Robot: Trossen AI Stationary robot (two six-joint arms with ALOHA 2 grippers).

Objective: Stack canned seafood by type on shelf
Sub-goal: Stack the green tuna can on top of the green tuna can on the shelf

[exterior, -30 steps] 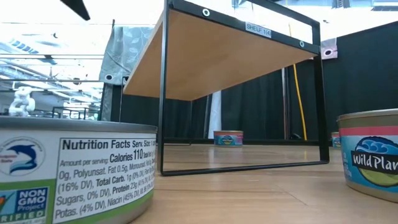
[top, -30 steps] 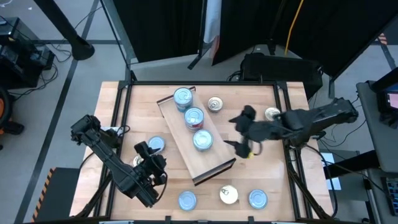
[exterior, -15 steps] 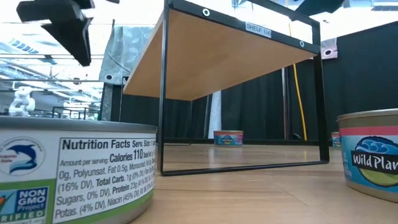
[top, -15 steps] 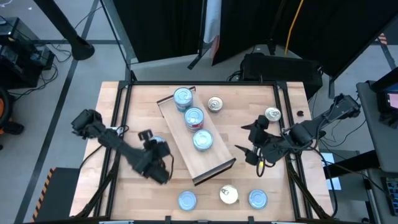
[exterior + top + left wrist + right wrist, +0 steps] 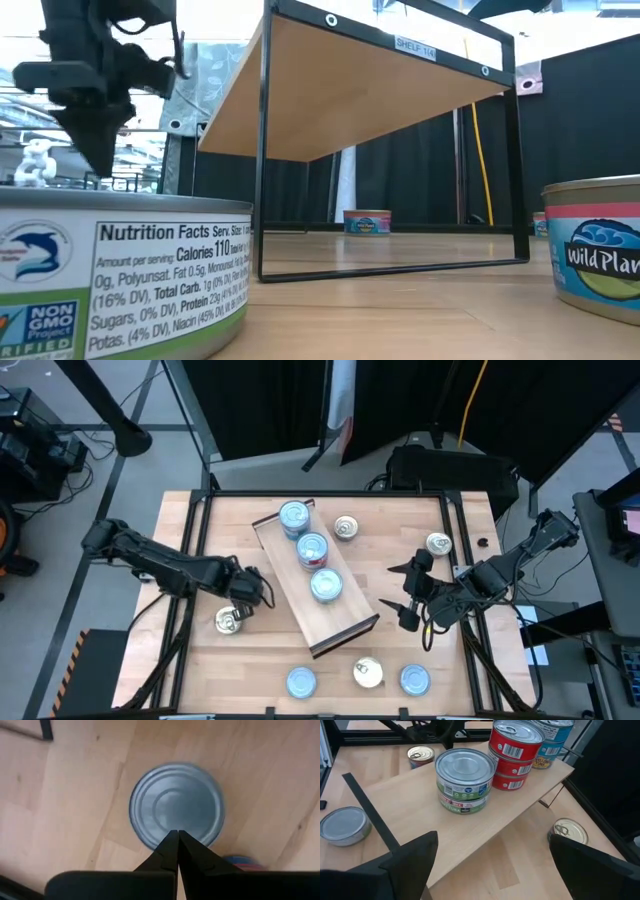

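Observation:
The shelf (image 5: 345,615) is a light-wood board lying slantwise mid-table, with three stacks of tins on it (image 5: 312,548); the right wrist view shows a green-label stack (image 5: 465,780) and a red-label stack (image 5: 515,755). Just left of the shelf a blue-grey-topped tin (image 5: 176,805) sits on the table. My left gripper (image 5: 178,833) points down at that tin's rim, shut, apparently clear above it. Right of the shelf my right gripper (image 5: 405,592) hangs open with nothing between its fingers.
Loose tins lie around: a pull-tab tin (image 5: 229,622) near the left gripper, three by the near edge (image 5: 301,681) (image 5: 368,673) (image 5: 414,680), two toward the far side (image 5: 346,527) (image 5: 438,543). The shelf stands on a dark frame (image 5: 262,150).
My left gripper has swung from the table's near left toward the far side and the shelf, come down, tipped to point down over the tin beside the shelf, and shut. My right gripper has drawn back a little from the shelf toward the table's right and near side, still open.

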